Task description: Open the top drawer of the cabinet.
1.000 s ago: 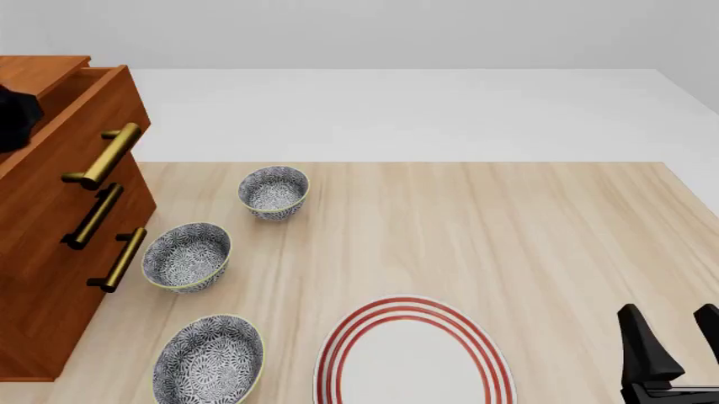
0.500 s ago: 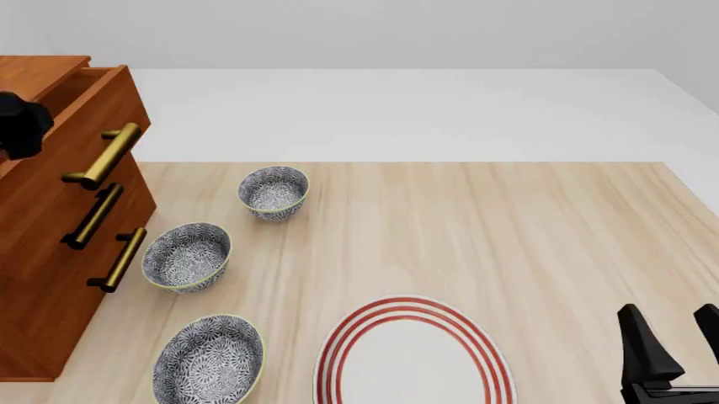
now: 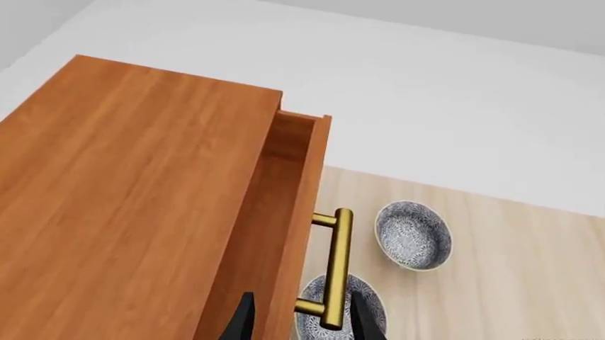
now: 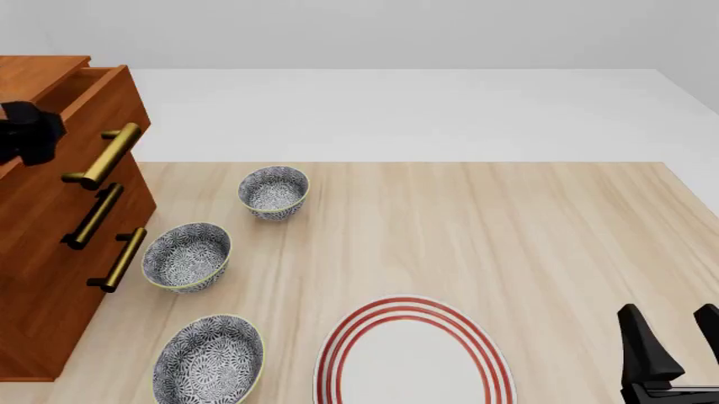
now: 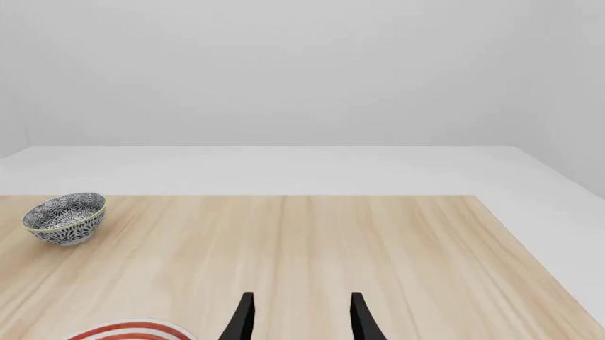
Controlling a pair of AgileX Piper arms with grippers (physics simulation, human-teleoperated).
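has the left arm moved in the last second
Yes. In the front view the left gripper has shifted right, toward the top drawer handle; the cabinet stayed put.

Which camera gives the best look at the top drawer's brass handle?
The left wrist view: the brass handle fills the foreground on the top drawer, between the open left pincer's fingers. The front view shows it small and oblique. The right wrist view misses it.

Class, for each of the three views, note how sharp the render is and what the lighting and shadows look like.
Front view: sharp throughout, flat even light, hardly any shadow under the patterned bowls. Left wrist view: crisp, soft sheen on the brass handle of the top drawer. Right wrist view: no blur, no glare on the table.
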